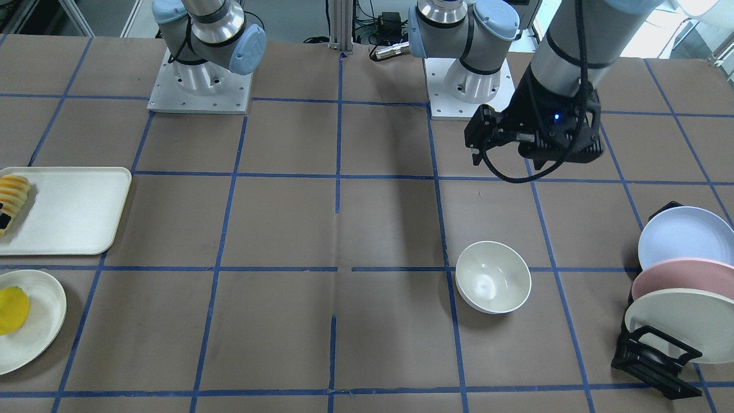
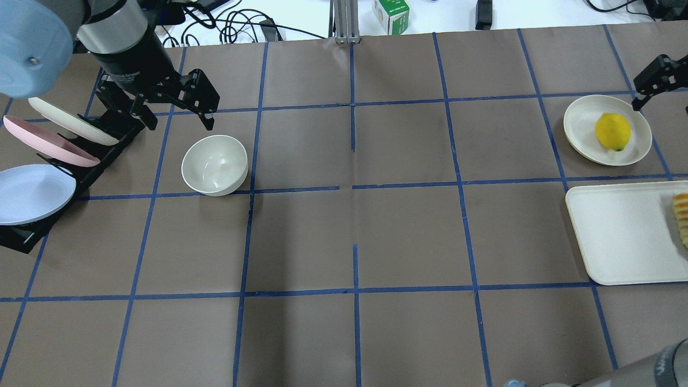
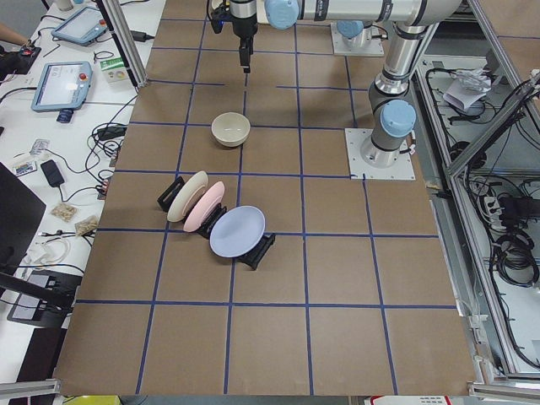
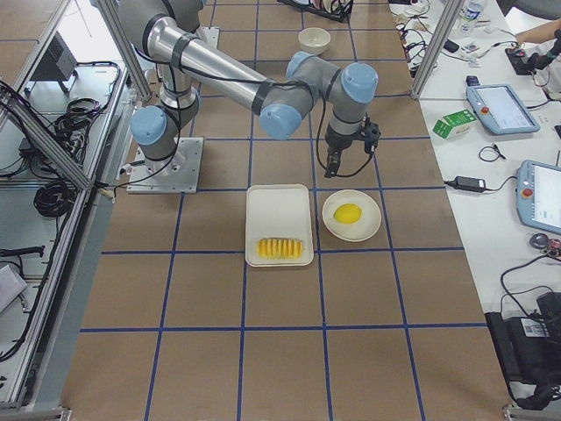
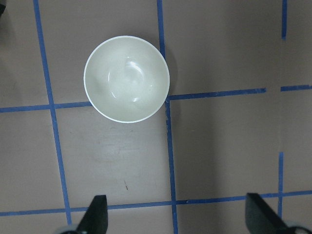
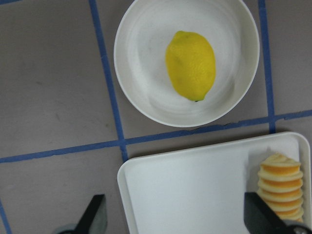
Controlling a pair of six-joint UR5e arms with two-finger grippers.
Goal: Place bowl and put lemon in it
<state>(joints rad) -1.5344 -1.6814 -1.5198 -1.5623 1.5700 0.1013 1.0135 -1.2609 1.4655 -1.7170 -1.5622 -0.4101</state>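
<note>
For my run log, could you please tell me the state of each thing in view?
bowl: upright, empty.
lemon: lying on the round plate, ungripped.
tray: flat, sliced food at one end.
racked plates: standing tilted on edge.
left end effector: open, empty.
right end effector: open, empty.

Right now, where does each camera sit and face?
Front-facing: across table, facing both bases; left arm.
Overhead: behind, down on bowl, lemon; left jaws.
Exterior left: rack end, along table; left arm nearest.
Exterior right: lemon end; right arm nearest.
Left wrist: down on bowl; open jaws.
Right wrist: down on lemon; open jaws.
Shared: first two show bowl.
</note>
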